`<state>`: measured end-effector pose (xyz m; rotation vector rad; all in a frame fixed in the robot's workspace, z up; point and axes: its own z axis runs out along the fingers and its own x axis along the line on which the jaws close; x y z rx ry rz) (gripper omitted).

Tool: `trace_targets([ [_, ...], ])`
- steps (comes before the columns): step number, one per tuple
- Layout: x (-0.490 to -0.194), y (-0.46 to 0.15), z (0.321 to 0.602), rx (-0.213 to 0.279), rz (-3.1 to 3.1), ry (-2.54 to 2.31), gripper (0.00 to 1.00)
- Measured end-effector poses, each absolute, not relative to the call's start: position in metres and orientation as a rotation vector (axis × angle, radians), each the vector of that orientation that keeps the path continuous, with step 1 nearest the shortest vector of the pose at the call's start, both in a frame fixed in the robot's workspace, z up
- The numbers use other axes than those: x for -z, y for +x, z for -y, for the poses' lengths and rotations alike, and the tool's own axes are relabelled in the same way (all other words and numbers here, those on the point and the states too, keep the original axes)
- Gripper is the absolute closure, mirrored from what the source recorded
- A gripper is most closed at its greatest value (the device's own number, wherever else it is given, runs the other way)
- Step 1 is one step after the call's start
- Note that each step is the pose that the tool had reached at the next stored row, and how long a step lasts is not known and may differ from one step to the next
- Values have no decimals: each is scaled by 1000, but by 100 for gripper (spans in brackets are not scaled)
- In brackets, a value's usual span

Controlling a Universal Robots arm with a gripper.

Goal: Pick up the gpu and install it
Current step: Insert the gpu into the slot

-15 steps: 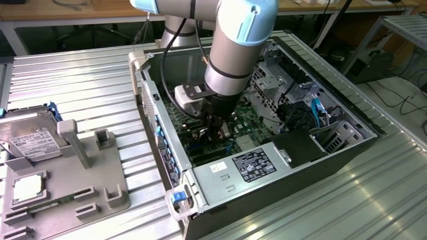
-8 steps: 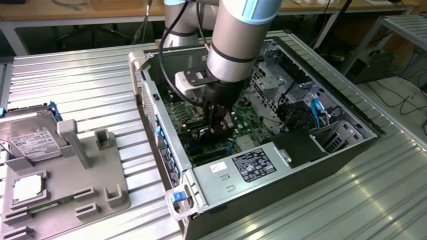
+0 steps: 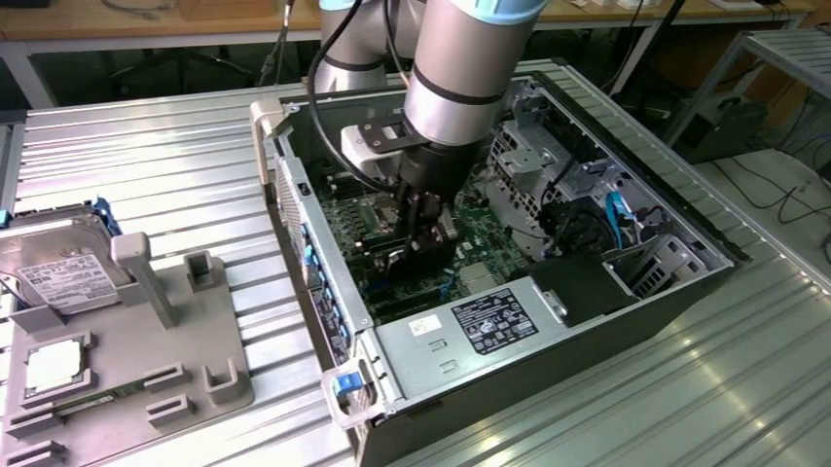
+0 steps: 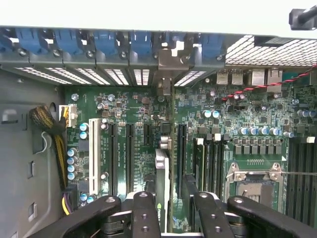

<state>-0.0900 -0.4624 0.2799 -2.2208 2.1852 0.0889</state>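
Observation:
The gpu (image 4: 161, 168) shows edge-on in the wrist view, a thin card standing upright over the green motherboard (image 4: 133, 124) among the black expansion slots. Its silver end bracket (image 4: 171, 59) reaches the row of rear slot openings with blue clips. My gripper (image 4: 168, 203) is part open around the card, one black finger (image 4: 144, 213) on each side. From outside, the gripper (image 3: 422, 243) is reaching down into the open computer case (image 3: 649, 292), low over the board. Whether the card sits fully in a slot I cannot tell.
A white slot (image 4: 93, 153) and yellow-black cables (image 4: 54, 134) lie to one side of the card, RAM slots and the CPU socket (image 4: 252, 186) to the other. The power supply (image 3: 500, 321) fills the case's near end. A hard drive (image 3: 58, 268) rests on a grey fixture (image 3: 169, 389) at the exterior view's left.

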Motion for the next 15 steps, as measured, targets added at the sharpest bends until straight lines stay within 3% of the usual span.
trace_targets([
  [4,-281,-90,462,-88,-2185,-2220,67],
  [6,-281,-90,462,-88,-2185,-2220,80],
  [7,-281,-90,462,-88,-2185,-2220,80],
  [9,-281,-90,462,-88,-2185,-2220,89],
  [15,-281,-90,462,-88,-2185,-2220,89],
])
